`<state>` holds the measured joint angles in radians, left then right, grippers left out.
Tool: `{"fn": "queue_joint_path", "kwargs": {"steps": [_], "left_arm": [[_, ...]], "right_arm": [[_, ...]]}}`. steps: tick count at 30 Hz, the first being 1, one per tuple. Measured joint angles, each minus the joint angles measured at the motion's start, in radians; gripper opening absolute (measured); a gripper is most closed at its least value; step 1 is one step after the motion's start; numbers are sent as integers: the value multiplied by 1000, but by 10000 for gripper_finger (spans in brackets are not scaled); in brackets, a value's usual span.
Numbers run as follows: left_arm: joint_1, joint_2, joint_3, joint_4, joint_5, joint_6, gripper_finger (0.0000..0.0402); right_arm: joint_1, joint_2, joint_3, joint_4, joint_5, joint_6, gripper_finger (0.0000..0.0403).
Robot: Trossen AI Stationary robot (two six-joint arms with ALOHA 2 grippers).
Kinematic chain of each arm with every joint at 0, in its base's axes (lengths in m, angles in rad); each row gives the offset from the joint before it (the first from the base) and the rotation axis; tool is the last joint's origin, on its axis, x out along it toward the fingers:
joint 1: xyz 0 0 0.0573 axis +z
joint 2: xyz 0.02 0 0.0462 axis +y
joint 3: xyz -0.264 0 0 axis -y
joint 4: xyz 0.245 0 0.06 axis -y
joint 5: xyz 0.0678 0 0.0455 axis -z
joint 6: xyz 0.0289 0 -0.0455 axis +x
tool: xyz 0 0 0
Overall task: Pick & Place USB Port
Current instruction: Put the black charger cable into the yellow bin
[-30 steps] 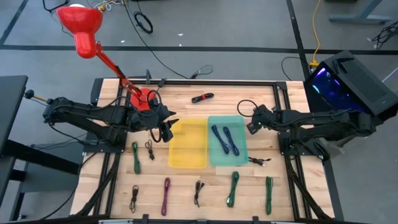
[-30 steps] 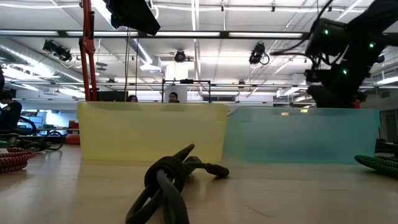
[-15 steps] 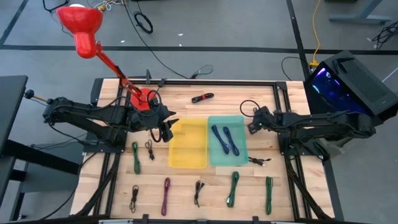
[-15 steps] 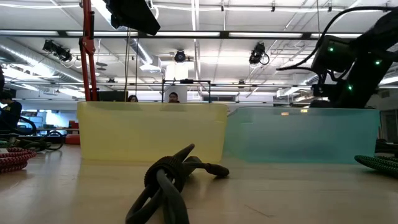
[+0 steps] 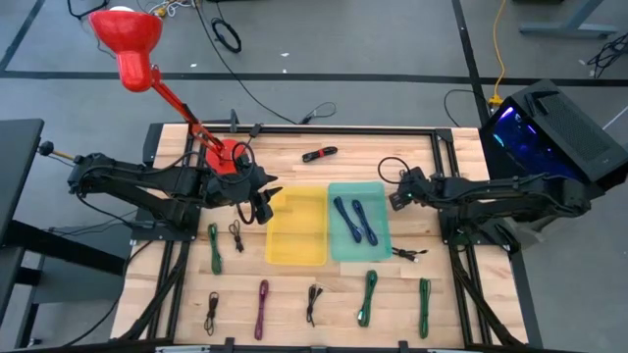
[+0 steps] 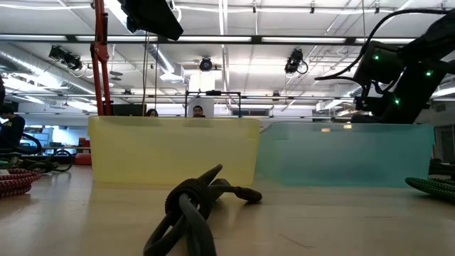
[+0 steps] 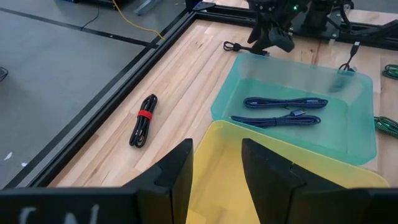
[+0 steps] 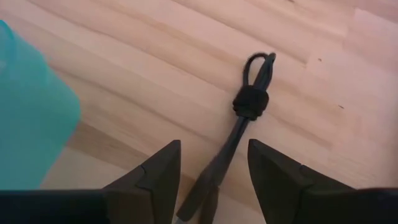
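Two open bins sit mid-table, a yellow bin [image 5: 296,227] and a teal bin [image 5: 357,222] holding two coiled blue cables [image 7: 280,110]. My right gripper [image 5: 395,199] hangs open just off the teal bin's right wall, above a small tied black cable [image 8: 249,102] lying flat on the wood. Its fingers stand on either side of that cable's near end without visibly touching it. My left gripper [image 5: 261,203] waits open over the yellow bin's left rim [image 7: 214,168], holding nothing.
Tied cables lie along the near table: green [image 5: 215,247], black [image 5: 236,235], black [image 5: 212,312], purple [image 5: 262,307], black [image 5: 313,302], green [image 5: 368,297], green [image 5: 424,294]. A black cable with a red tie [image 5: 319,154] lies far, and another black one [image 5: 410,254] near the teal bin's corner. A red lamp base [image 5: 228,155] stands behind my left arm.
My right arm's wrist has shifted a little beside the teal bin's right wall and re-angled, as the low view shows. The cables and bins lie where they were.
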<state>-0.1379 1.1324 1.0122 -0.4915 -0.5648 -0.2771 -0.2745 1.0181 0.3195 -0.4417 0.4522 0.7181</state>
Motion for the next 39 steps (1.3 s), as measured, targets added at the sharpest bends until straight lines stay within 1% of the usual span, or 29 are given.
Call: {"fn": "queue_joint_path", "kwargs": {"steps": [7, 10, 13, 17, 18, 23, 26, 28, 31, 33, 35, 37, 39], "left_arm": [[0, 0, 0, 0, 0, 0, 142], [0, 0, 0, 0, 0, 0, 142], [0, 0, 0, 0, 0, 0, 142], [0, 0, 0, 0, 0, 0, 142], [0, 0, 0, 0, 0, 0, 142], [0, 0, 0, 0, 0, 0, 142], [0, 0, 0, 0, 0, -1, 142], [0, 0, 0, 0, 1, -1, 142], [0, 0, 0, 3, 1, -4, 142], [0, 0, 0, 12, 0, -8, 142], [0, 0, 0, 28, 1, -18, 142], [0, 0, 0, 54, 2, -20, 142], [0, 6, 0, 91, 12, -18, 142]], "right_arm": [[0, 71, 0, 29, 1, 0, 185], [0, 104, 0, 48, 0, 0, 170], [0, 140, 0, 56, -15, 0, 129], [2, 174, 4, 68, -27, -7, 35], [2, 176, 4, 70, -27, -21, 22], [-14, 160, 4, 71, -30, -69, 19], [-31, 129, 23, 25, -15, -112, 19], [-44, 102, 70, 18, -6, -152, 19], [-65, 69, 151, -81, 24, -210, 19], [-70, 45, 219, -108, 33, -240, 19], [-66, 21, 280, -87, 2, -274, 19], [-55, 5, 322, -42, -69, -332, 19], [-27, -13, 358, 61, -153, -382, 19]]}}
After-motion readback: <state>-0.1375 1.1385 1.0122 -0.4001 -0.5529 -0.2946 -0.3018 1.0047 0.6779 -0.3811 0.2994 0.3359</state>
